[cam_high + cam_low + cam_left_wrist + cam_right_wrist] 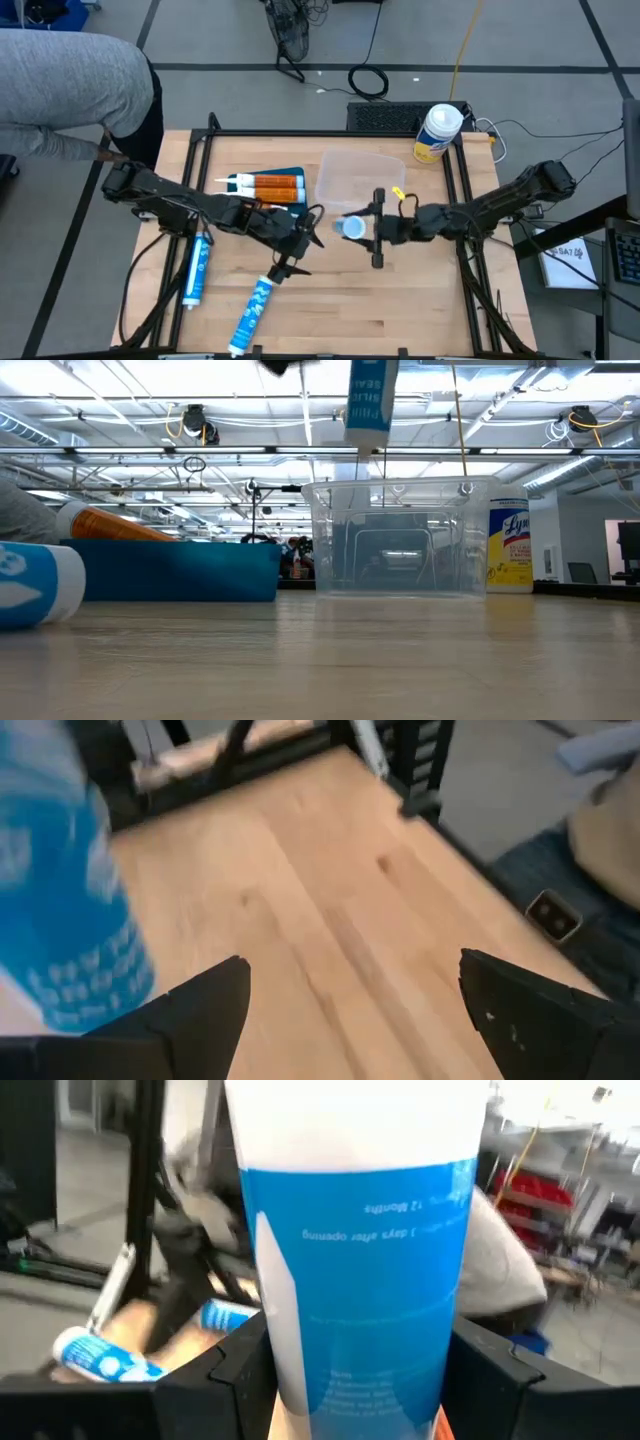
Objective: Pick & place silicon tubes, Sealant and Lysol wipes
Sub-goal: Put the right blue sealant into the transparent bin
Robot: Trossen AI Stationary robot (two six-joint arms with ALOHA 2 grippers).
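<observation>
My right gripper (362,228) is shut on a blue-and-white tube (355,1280), upright and lifted just in front of the clear bin (358,178). In the low view the tube (368,400) hangs high above the table. My left gripper (290,250) is open and empty over the table's middle, beside the upper end of a blue tube (250,313) lying on the wood; the tube in my right gripper shows in the left wrist view (60,900). Another blue tube (197,270) lies at the left. Two orange tubes (268,187) lie on a blue box (175,570). The yellow Lysol wipes canister (437,133) stands at the far right. My right gripper pinches the tube's round body (300,1340) between its two fingers (235,1370), one on each side. The fingers come level from the table's right side and lie across the tube. The tube stands upright and clear of the table, a thin tip (372,455) pointing down.
The clear bin (400,540) stands open near the far edge, the Lysol canister (510,545) to its right. A person in a grey sleeve (60,80) stands at the table's far left corner. Bare wood lies along the near edge at the right.
</observation>
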